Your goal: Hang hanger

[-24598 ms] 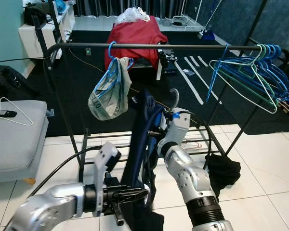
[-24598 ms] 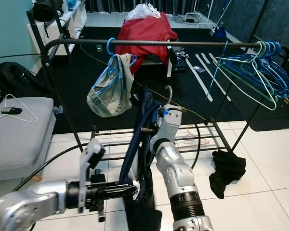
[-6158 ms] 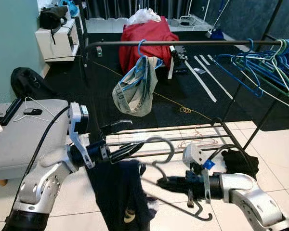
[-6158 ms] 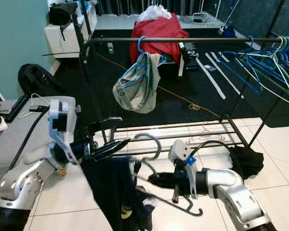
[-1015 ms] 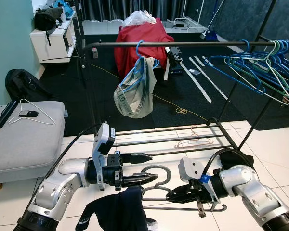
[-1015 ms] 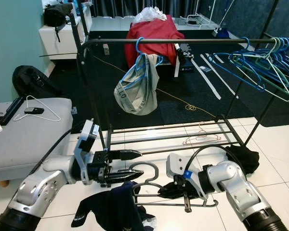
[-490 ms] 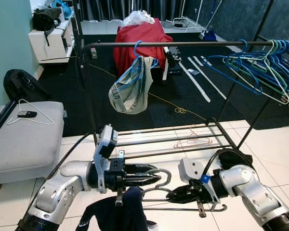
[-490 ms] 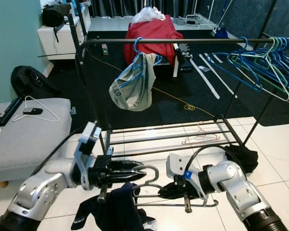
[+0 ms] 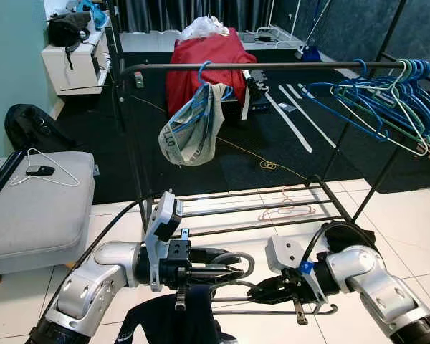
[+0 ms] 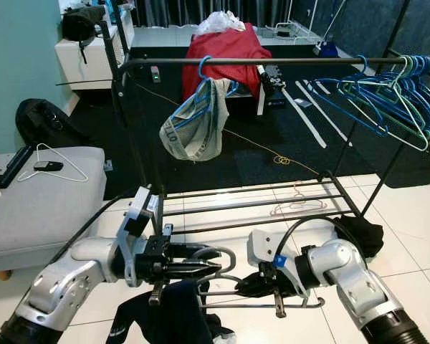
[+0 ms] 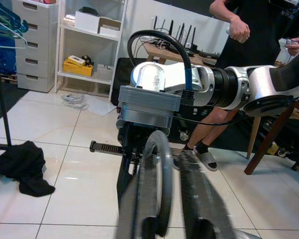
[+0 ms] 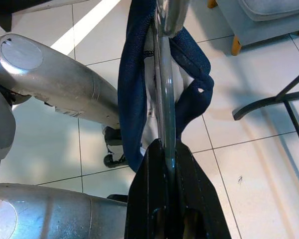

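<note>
The right gripper [image 9: 261, 293] is closed tight on the grey hanger [image 9: 272, 309]; in the right wrist view its two black fingers [image 12: 162, 199] press together on the metal bar of the hanger with no gap between them. The left gripper [image 9: 229, 272] has its fingers apart, and the curved hook [image 9: 238, 264] of the hanger sits between them; in the left wrist view the hook passes between the two blurred fingers [image 11: 199, 204]. I cannot tell if those fingers touch the hook.

The hanger is well above the white tile floor [image 9: 387, 208], between the two grippers and in front of the clothes rack [image 9: 244, 66]. A dark blue garment [image 9: 175, 319] hangs from it, under the left gripper. On the rail of the rack hang a light garment [image 9: 190, 132] and several blue hangers [image 9: 387, 93].
</note>
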Motion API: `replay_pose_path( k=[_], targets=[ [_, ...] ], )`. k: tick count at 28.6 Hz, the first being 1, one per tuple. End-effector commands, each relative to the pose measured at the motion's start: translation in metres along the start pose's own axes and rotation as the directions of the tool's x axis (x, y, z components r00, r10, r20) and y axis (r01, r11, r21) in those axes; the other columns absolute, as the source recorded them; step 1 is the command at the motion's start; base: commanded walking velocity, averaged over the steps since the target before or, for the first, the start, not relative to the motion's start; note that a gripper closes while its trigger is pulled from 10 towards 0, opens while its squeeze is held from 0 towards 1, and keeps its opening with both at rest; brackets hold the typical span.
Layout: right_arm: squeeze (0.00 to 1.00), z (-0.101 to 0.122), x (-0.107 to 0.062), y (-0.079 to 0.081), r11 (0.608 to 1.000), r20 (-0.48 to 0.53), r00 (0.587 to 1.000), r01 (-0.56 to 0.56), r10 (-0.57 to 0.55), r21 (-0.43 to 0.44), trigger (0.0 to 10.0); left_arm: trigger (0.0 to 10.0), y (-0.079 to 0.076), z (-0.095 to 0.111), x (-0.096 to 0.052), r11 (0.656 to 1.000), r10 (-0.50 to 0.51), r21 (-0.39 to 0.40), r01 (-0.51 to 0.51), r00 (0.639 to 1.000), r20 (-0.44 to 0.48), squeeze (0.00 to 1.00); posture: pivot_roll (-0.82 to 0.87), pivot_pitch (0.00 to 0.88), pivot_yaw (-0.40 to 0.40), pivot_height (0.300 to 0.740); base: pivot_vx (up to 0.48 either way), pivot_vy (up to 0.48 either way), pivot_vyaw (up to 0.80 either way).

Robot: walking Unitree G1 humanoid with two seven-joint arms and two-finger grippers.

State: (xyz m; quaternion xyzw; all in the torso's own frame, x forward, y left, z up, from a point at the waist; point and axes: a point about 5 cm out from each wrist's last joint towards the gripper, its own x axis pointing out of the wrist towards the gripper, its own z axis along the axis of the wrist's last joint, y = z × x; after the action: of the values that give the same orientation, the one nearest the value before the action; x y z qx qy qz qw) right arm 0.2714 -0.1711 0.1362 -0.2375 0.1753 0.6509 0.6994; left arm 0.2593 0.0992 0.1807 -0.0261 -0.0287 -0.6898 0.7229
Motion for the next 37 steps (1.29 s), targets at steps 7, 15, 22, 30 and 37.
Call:
replay_pose_path(
  k=[7, 15, 22, 30, 37],
  targets=[
    [0.00, 0.003, 0.000, -0.001, 1.000, -0.003, 1.000, -0.003, 0.003, -0.023, 10.0, 0.0, -0.001, 0.000, -0.001, 1.000, -0.017, -0.012, 0.017, 1.000, 0.004, 0.00, -0.12, 0.097, -0.029, 0.740, 0.000, 0.000, 0.00],
    [0.00, 0.001, -0.001, -0.001, 1.000, -0.011, 1.000, -0.003, 0.003, -0.025, 10.0, 0.0, -0.001, 0.002, -0.002, 1.000, -0.014, -0.007, 0.014, 1.000, 0.021, 0.00, -0.12, 0.097, -0.030, 0.740, 0.000, 0.000, 0.00],
    [0.17, 0.002, -0.001, -0.002, 1.000, -0.008, 1.000, 0.000, 0.000, -0.009, 10.0, 0.0, 0.003, 0.005, -0.004, 1.000, 0.026, -0.013, -0.026, 0.998, 0.052, 0.00, -0.12, 0.097, -0.033, 0.740, 0.000, 0.000, 0.00],
    [1.00, 0.001, -0.001, -0.005, 1.000, -0.010, 1.000, 0.020, -0.020, 0.000, 10.0, 0.0, 0.007, 0.010, -0.006, 0.998, 0.061, -0.003, -0.061, 0.995, 0.082, 0.00, -0.12, 0.097, -0.034, 0.740, 0.000, 0.000, 0.00],
    [0.00, 0.000, -0.003, -0.006, 0.997, -0.030, 0.998, 0.057, -0.058, -0.045, 10.0, 0.0, 0.007, 0.011, -0.008, 0.997, 0.074, -0.001, -0.074, 0.994, 0.087, 0.00, -0.12, 0.095, -0.034, 0.740, 0.000, 0.000, 0.00]
  ],
)
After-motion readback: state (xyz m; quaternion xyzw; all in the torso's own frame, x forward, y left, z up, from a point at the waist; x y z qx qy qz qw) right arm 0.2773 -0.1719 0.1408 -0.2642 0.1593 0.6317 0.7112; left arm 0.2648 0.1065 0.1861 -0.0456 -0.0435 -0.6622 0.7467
